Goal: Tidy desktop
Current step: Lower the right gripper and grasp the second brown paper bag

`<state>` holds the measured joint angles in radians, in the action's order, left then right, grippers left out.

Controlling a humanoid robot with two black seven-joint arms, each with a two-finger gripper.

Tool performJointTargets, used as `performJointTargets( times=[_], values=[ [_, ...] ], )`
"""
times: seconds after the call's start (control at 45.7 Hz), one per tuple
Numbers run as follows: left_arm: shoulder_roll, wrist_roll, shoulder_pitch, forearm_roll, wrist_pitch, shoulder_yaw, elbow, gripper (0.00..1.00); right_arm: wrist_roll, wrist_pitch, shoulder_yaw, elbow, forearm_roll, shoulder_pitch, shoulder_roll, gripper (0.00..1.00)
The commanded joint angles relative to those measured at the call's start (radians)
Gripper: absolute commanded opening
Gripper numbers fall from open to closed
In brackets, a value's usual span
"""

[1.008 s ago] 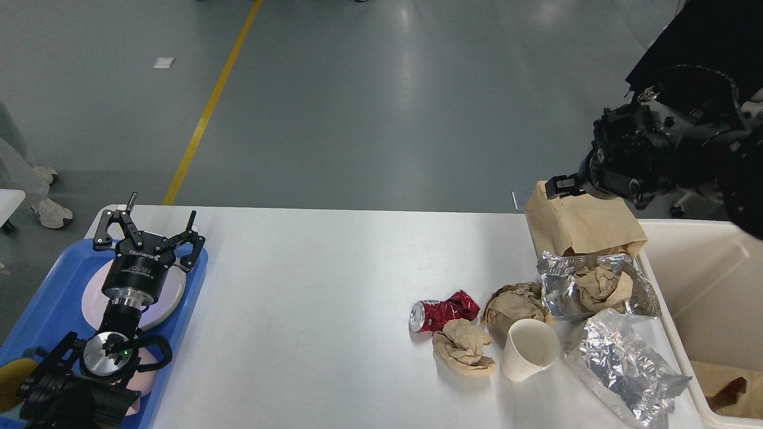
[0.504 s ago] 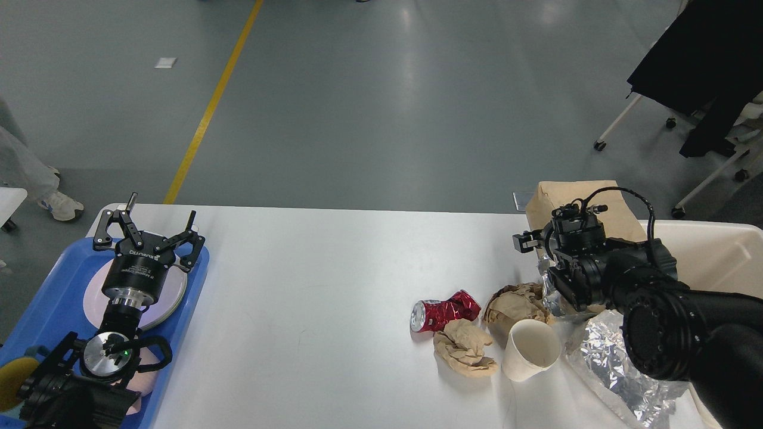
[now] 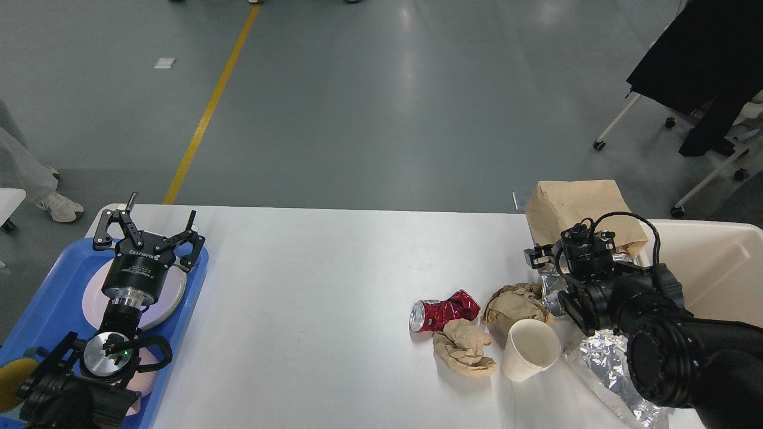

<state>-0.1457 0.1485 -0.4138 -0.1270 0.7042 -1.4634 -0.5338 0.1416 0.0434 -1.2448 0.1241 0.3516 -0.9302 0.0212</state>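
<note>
The white desktop (image 3: 310,286) holds litter at its right end: a crushed red can (image 3: 444,314), a crumpled brown paper (image 3: 465,351), a brown paper ball (image 3: 512,302), a white paper cup (image 3: 530,350) standing upright, crinkled foil (image 3: 602,363) and a brown paper bag (image 3: 578,205). My right gripper (image 3: 569,262) is low over the foil pile in front of the bag. It is dark and seen end-on, so its fingers cannot be told apart. My left gripper (image 3: 149,231) is open and empty above the blue tray.
A blue tray (image 3: 53,298) with a round pale plate (image 3: 173,295) lies at the desktop's left end. A cream-white bin (image 3: 709,268) stands at the right edge. A chair with a black cloth (image 3: 697,53) stands on the floor behind.
My right arm has come down from above the paper bag to low over the foil pile, covering part of it. The left arm has not moved.
</note>
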Motion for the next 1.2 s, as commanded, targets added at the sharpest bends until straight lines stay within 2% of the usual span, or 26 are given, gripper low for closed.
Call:
performJointTargets(
  times=[0.0, 0.11, 0.263, 0.438, 0.548, 0.657, 1.183],
  values=[
    [0.0, 0.0, 0.0, 0.0, 0.0, 0.0, 0.0, 0.97, 0.001, -0.002, 0.008, 0.0, 0.0, 0.001, -0.006, 0.93],
    [0.0, -0.001, 0.0, 0.0, 0.0, 0.0, 0.0, 0.97, 0.001, -0.003, 0.011, 0.0, -0.002, 0.002, -0.009, 0.87],
    [0.0, 0.0, 0.0, 0.0, 0.0, 0.0, 0.0, 0.97, 0.001, -0.011, 0.013, 0.002, -0.006, 0.008, -0.009, 0.69],
    [0.0, 0.0, 0.0, 0.0, 0.0, 0.0, 0.0, 0.97, 0.003, -0.011, 0.013, 0.003, -0.008, 0.008, -0.009, 0.53],
    [0.0, 0.0, 0.0, 0.0, 0.0, 0.0, 0.0, 0.97, 0.003, -0.011, 0.013, 0.005, -0.008, 0.008, -0.007, 0.3],
    [0.0, 0.0, 0.0, 0.0, 0.0, 0.0, 0.0, 0.97, 0.004, -0.01, 0.014, 0.014, -0.013, 0.008, -0.007, 0.01],
    [0.0, -0.001, 0.0, 0.0, 0.0, 0.0, 0.0, 0.97, 0.009, 0.001, 0.08, 0.063, -0.019, -0.05, -0.012, 0.0]
  ],
)
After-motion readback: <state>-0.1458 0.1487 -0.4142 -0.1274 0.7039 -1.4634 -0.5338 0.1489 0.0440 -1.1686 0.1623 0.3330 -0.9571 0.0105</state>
